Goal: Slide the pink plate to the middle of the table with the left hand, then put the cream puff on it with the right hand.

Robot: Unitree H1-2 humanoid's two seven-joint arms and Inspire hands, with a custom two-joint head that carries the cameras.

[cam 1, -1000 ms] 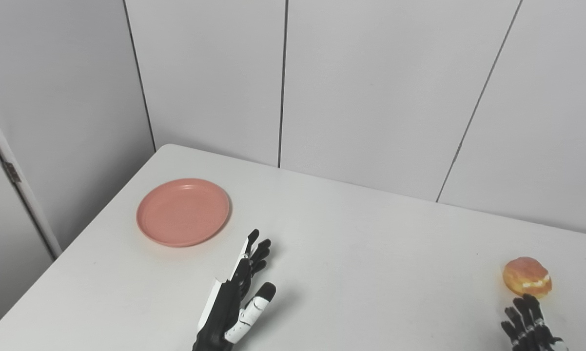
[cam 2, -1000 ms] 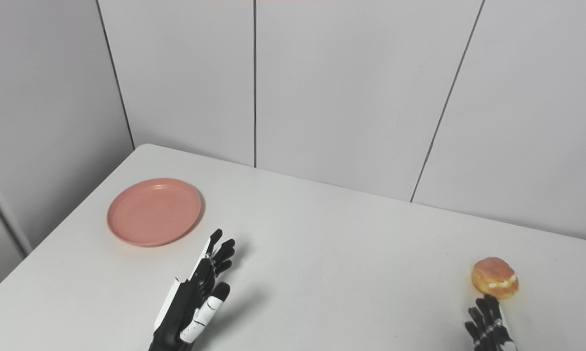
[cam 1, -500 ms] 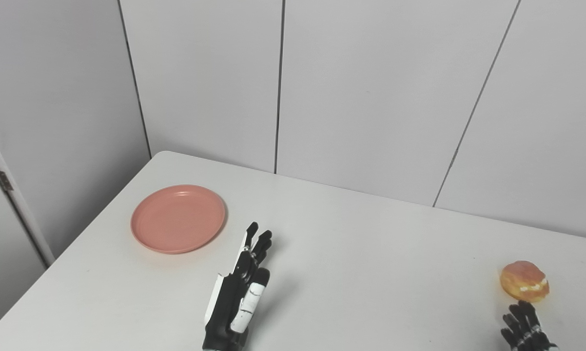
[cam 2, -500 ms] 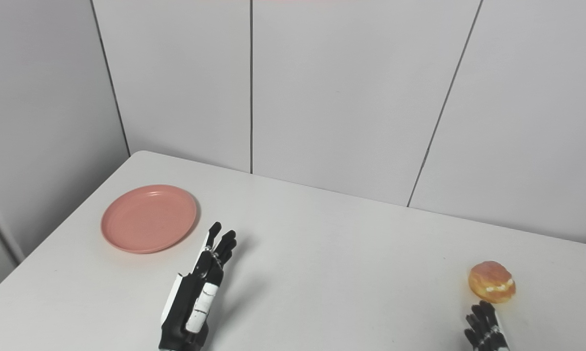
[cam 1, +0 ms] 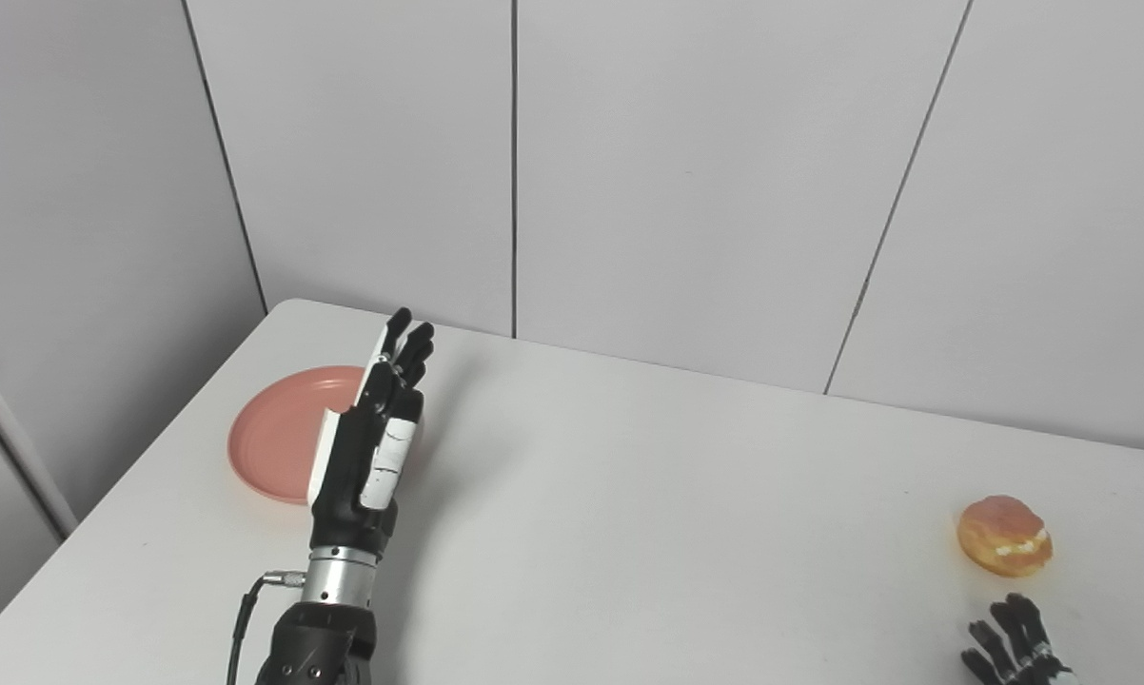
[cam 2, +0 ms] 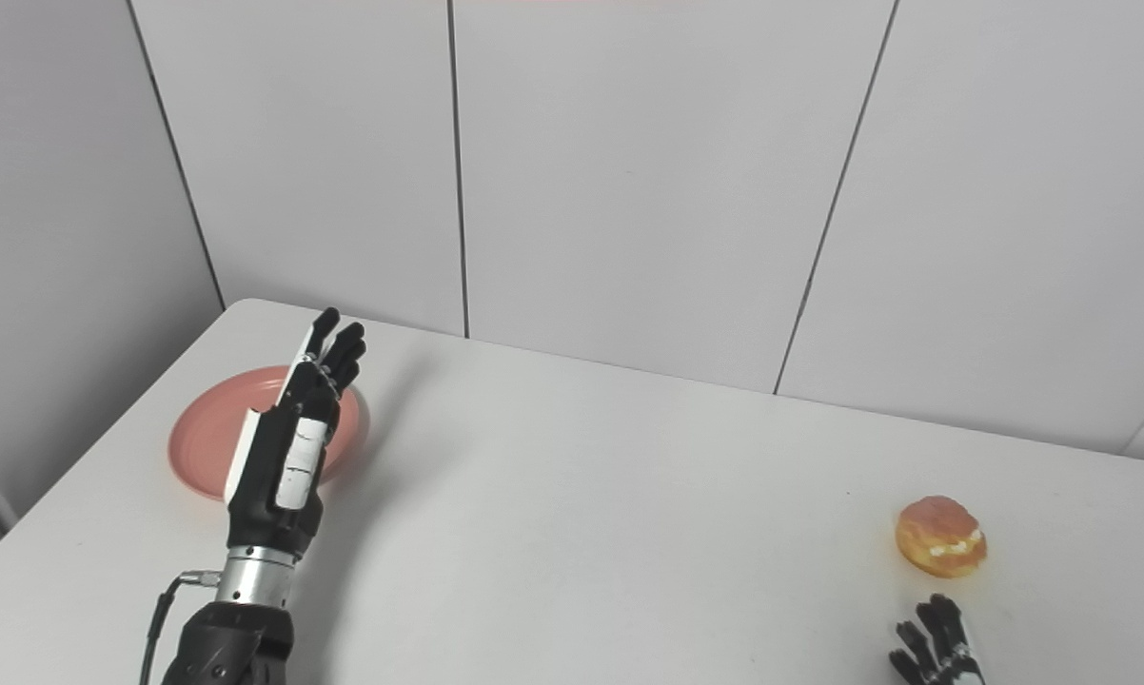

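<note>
Here the left hand [cam 1: 372, 438] is raised over the pink plate [cam 1: 277, 447], while the cream puff [cam 1: 1004, 548] sits apart.

The plate lies flat on the white tabletop [cam 1: 648, 495] near its far left corner, and every other thing is placed from it. The left hand stands in front of the plate's right part, fingers straight and close alongside each other, pointing up and away, holding nothing; whether it touches the plate cannot be told. The cream puff rests well to the right of the plate, close to the tabletop's right edge. Just nearer than the puff, only the spread fingertips of the right hand [cam 1: 1010, 647] show at the bottom edge, apart from the puff and empty.
</note>
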